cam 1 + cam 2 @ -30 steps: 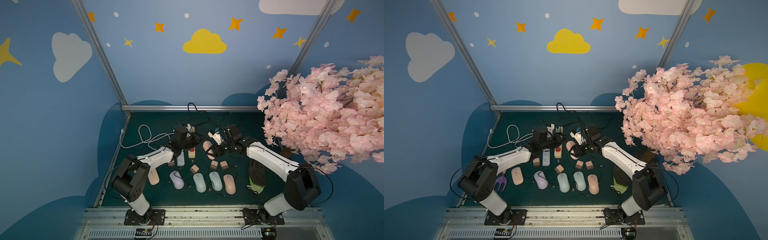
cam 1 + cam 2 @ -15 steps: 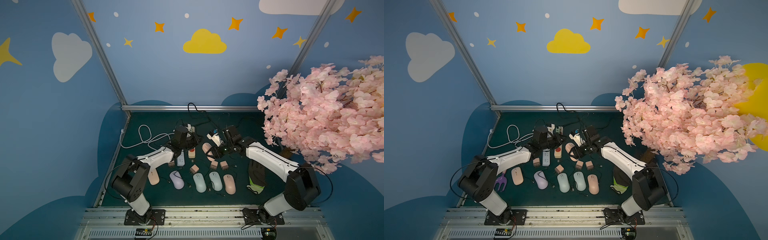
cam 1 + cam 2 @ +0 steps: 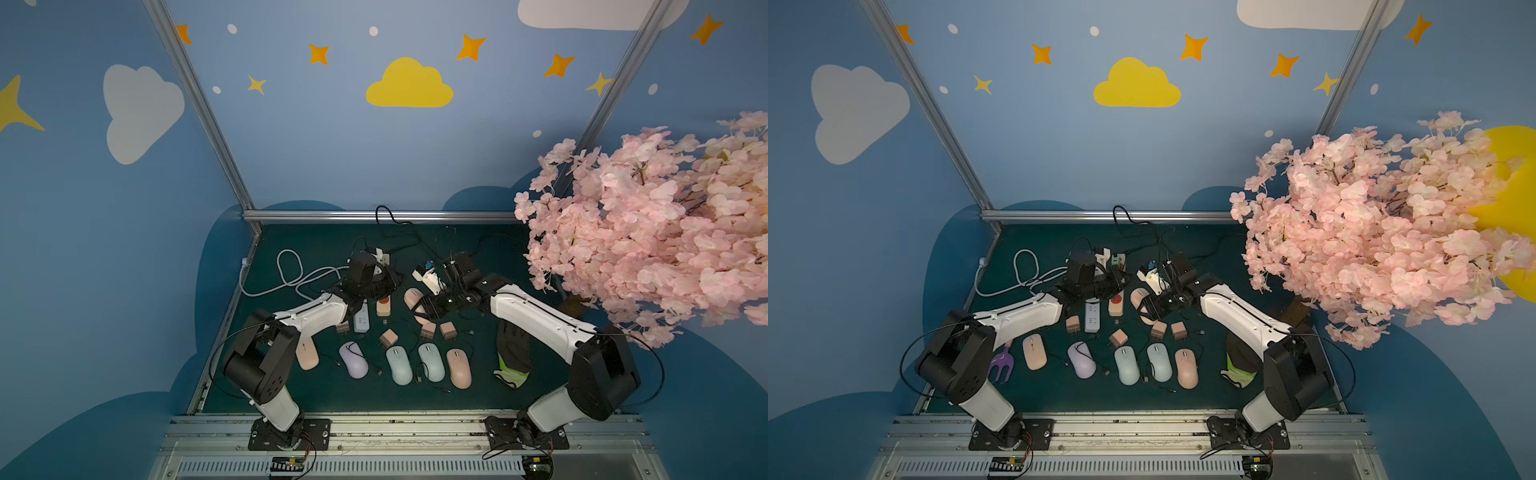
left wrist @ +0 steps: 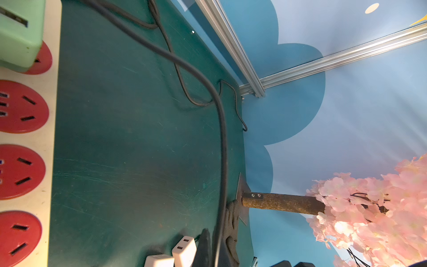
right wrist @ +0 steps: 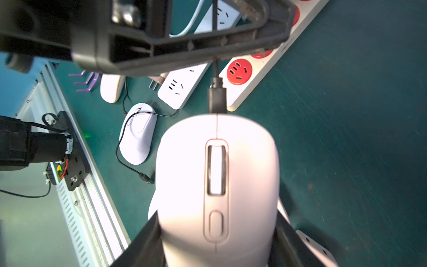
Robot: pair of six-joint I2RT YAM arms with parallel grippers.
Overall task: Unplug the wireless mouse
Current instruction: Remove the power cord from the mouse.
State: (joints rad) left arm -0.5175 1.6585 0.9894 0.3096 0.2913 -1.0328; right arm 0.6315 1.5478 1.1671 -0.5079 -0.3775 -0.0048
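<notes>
Right gripper clamps the pink mouse by its sides, just beside the power strip. Left gripper is fully closed, apparently on the cable just past the plug. Plug, cable and the mouse's long axis are in line, running from right gripper to left, so pull straight apart. The pinch point is hidden behind the left finger, and the left wrist view shows neither mouse nor plug.

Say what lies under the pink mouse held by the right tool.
Beneath the pink mouse, clamped in the right tool, green mat and a white charger peek out; anything directly underneath is covered by the mouse.
</notes>
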